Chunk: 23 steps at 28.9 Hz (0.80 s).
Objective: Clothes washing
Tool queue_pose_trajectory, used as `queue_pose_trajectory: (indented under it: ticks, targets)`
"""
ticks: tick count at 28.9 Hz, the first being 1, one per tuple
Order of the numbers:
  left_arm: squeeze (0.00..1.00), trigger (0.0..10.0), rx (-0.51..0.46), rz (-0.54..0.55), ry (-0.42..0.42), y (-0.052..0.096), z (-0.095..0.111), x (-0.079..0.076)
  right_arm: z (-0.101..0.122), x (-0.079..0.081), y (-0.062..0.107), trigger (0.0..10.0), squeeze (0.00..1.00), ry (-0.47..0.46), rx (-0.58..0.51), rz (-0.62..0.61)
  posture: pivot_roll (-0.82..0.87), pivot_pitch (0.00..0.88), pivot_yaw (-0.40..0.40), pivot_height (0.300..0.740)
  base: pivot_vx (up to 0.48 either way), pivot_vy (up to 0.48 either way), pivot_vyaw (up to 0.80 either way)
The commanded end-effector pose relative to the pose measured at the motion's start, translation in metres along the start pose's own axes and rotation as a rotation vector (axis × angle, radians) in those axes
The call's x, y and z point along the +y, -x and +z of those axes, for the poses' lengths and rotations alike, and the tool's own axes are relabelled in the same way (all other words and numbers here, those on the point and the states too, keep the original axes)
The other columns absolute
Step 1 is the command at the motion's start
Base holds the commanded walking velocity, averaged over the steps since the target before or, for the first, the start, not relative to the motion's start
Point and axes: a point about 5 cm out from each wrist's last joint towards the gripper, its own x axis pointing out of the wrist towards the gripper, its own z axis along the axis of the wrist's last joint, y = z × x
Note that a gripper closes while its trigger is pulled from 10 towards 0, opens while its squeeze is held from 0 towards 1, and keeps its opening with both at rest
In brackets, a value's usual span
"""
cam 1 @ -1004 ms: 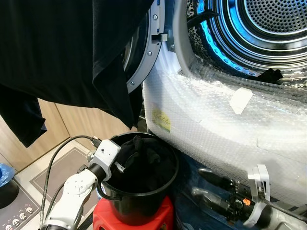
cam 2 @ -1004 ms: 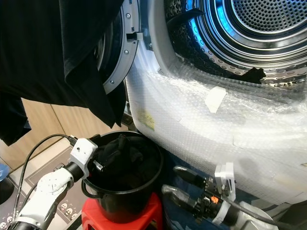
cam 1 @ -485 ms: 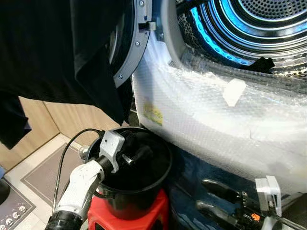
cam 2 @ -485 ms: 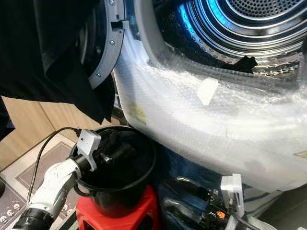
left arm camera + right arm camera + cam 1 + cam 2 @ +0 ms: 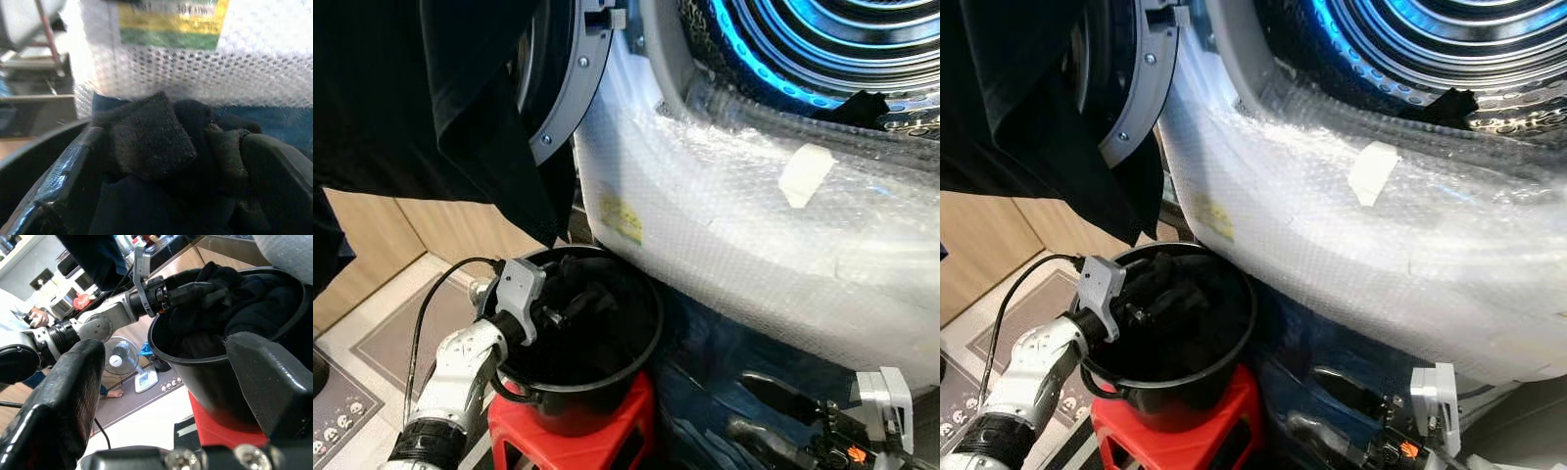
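Inside the black bucket (image 5: pixel 607 377) on the red stool (image 5: pixel 573 441), the dark clothes (image 5: pixel 582 299) are now pinched between the left gripper's (image 5: pixel 570 302) fingers, which a second ago were only reaching in. A lift toward the open drum (image 5: pixel 822 49) is judged next. Low beside the machine, the right gripper (image 5: pixel 773 416) is held with its fingers spread wide and empty.

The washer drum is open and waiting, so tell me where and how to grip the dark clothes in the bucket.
Grip the raised fold of the dark clothes bunched above the black bucket rim, coming from above on the robot's left, where the left gripper is already clamped on it. That fold stands proud.
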Motion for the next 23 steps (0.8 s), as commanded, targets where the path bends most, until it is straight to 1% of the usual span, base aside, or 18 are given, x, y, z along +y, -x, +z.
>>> queue_pose_trajectory:
  ticks: [1, 3, 6, 7, 8, 9, 10, 11, 23]
  targets:
    - [0.00, 10.0, 0.017, -0.013, 0.007, 0.000, -0.003, 0.001, 0.005, 0.005, 0.003, 10.0, 0.00, 0.015, 0.002, -0.007, -0.24, 0.253, -0.012, 0.740, 0.000, 0.000, 0.00]
    - [0.00, 10.0, 0.016, -0.027, 0.007, -0.001, -0.003, 0.000, 0.005, 0.006, 0.005, 10.0, 0.00, 0.015, 0.003, -0.014, -0.25, 0.256, -0.013, 0.740, 0.000, 0.000, 0.00]
    - [0.00, 10.0, 0.000, -0.078, 0.024, -0.006, -0.001, -0.005, 0.006, 0.010, 0.009, 10.0, 0.00, 0.012, 0.002, -0.032, -0.26, 0.268, -0.011, 0.740, 0.000, 0.000, 0.00]
    - [0.00, 6.0, -0.005, -0.090, 0.026, -0.008, 0.000, -0.006, 0.006, 0.011, 0.010, 10.0, 0.00, 0.010, 0.001, -0.035, -0.26, 0.268, -0.011, 0.740, 0.000, 0.000, 0.00]
    - [0.00, 6.0, -0.005, -0.090, 0.026, -0.008, 0.000, -0.006, 0.006, 0.011, 0.010, 10.0, 0.00, 0.010, 0.001, -0.035, -0.26, 0.268, -0.011, 0.740, 0.000, 0.000, 0.00]
    - [0.00, 4.8, -0.009, -0.098, 0.025, -0.008, 0.001, -0.006, 0.006, 0.012, 0.010, 10.0, 0.00, 0.009, 0.000, -0.037, -0.27, 0.270, -0.010, 0.740, 0.000, 0.000, 0.00]
    - [0.00, 4.8, -0.010, -0.102, 0.024, -0.009, 0.001, -0.006, 0.006, 0.012, 0.010, 10.0, 0.00, 0.008, 0.000, -0.038, -0.27, 0.270, -0.009, 0.740, 0.000, 0.000, 0.00]
    - [0.00, 0.0, -0.016, -0.107, 0.024, -0.009, 0.002, -0.006, 0.007, 0.013, 0.010, 10.0, 0.00, 0.007, -0.003, -0.042, -0.27, 0.270, -0.009, 0.740, 0.000, 0.000, 0.00]
    - [0.00, 0.0, -0.074, -0.132, 0.007, -0.009, 0.014, -0.005, 0.007, 0.011, 0.007, 10.0, 0.00, 0.006, -0.014, -0.059, -0.26, 0.269, -0.005, 0.740, 0.000, 0.000, 0.00]
